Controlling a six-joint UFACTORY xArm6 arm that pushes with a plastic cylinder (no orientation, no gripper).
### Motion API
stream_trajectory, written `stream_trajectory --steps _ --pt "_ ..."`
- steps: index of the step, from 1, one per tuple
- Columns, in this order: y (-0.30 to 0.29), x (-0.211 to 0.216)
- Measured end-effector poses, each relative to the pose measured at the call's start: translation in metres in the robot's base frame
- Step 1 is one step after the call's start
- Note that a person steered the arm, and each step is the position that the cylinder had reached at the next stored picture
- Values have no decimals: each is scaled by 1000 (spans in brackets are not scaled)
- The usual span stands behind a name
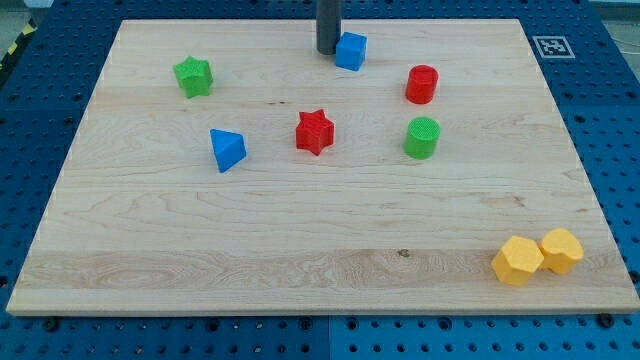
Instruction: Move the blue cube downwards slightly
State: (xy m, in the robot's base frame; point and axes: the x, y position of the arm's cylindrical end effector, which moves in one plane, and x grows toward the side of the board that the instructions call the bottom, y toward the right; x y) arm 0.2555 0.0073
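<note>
The blue cube [351,51] sat near the view's top edge of the wooden surface [300,230], my tip [327,51] apparently touching its left side. No pincer was in view. A red cylinder [422,84] stood to the cube's lower right, a red star [314,132] below.

Single camera view: positioned above and in front of the worktop [300,230], angled downward toward its far edge. Medium range; the entire worktop is framed, with blue perforated base [600,100] visible around it
</note>
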Motion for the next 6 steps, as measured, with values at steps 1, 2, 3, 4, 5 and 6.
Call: stream_trajectory --steps 1,2,3,4,5,6 --pt "1 -12" --pt "17 -13" --pt "45 -9" --pt "34 6" --pt "29 9" --pt "29 21"
